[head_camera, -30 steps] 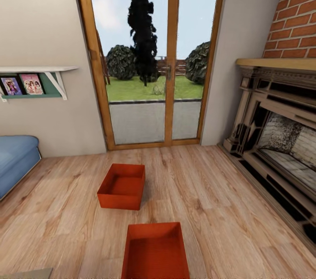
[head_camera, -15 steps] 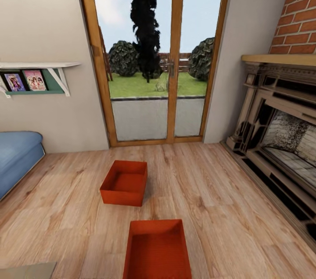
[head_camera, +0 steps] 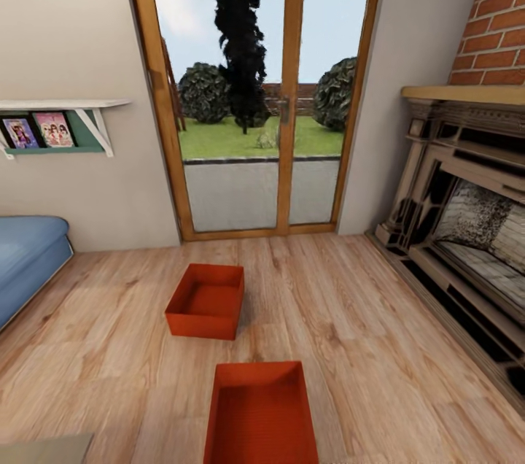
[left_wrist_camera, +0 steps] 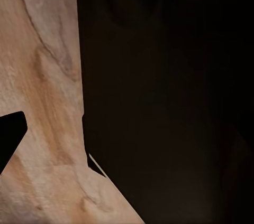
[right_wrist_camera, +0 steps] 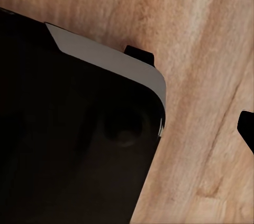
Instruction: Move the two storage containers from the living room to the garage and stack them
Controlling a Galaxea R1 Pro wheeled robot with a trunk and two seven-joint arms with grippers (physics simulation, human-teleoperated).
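Black gripper parts over wood planks in both wrist views; jaw spread impossible to tell. Two orange-red storage containers on living-room plank floor (head_camera: 379, 347): near one (head_camera: 261, 413), far one (head_camera: 205, 301) before one glass door pair (head_camera: 255, 84). One fireplace (head_camera: 467, 230) right, one blue sofa (head_camera: 25, 260) left.

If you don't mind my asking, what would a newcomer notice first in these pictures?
Two orange-red open-topped rectangular bins on the light wood-plank floor catch the eye: the nearer bin at the head view's bottom edge, the farther bin beyond it. Behind them stand tall wood-framed glass doors, with a brick-topped fireplace at right.
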